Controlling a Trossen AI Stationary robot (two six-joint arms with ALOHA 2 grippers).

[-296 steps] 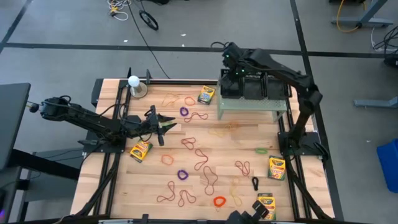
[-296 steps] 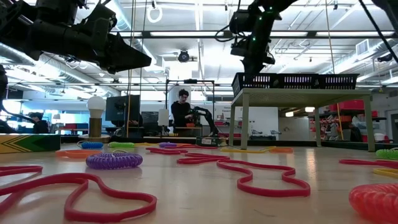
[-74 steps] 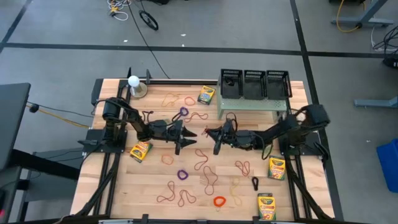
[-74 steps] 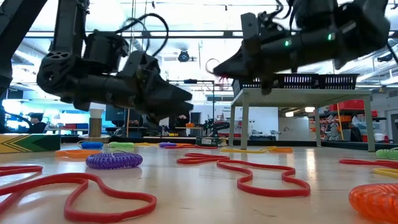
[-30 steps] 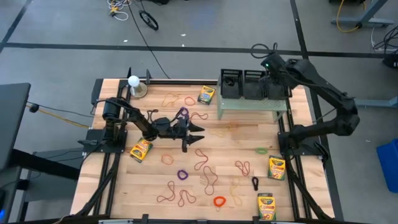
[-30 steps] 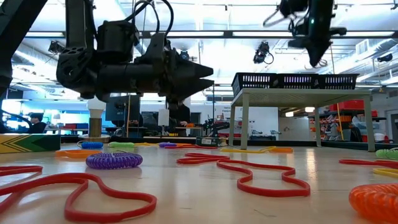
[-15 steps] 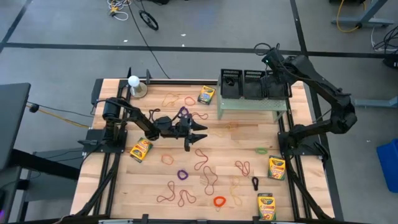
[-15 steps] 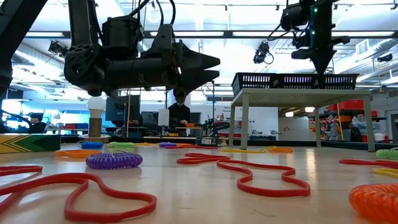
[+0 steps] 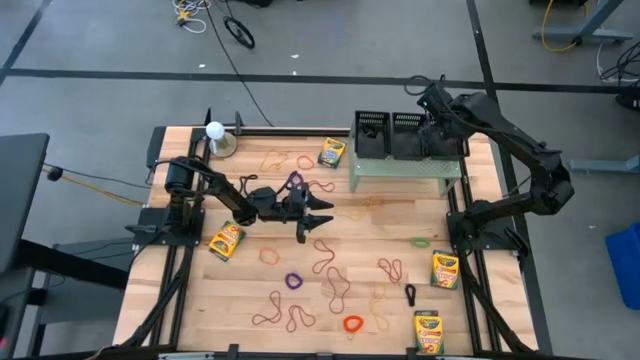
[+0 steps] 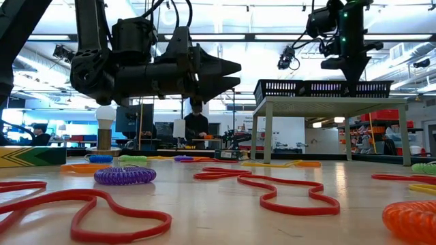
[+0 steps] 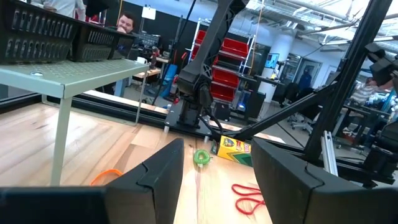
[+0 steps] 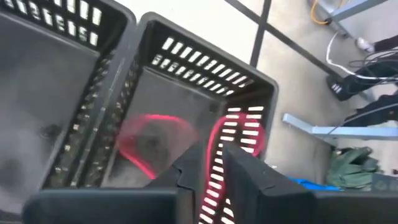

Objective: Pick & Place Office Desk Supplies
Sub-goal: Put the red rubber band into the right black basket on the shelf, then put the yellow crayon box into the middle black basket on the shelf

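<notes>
High view first: we see the right arm bent up and over the pale green stand (image 9: 405, 165), its right gripper (image 9: 437, 113) poised above the rightmost black bin (image 9: 446, 134). From its wrist we find the fingers parted a little — a red rubber-band loop (image 12: 180, 140) hangs from them over that bin, blurred. We see the left arm stretched low across the table, left gripper (image 9: 322, 212) about half open and empty — above scattered loops.
</notes>
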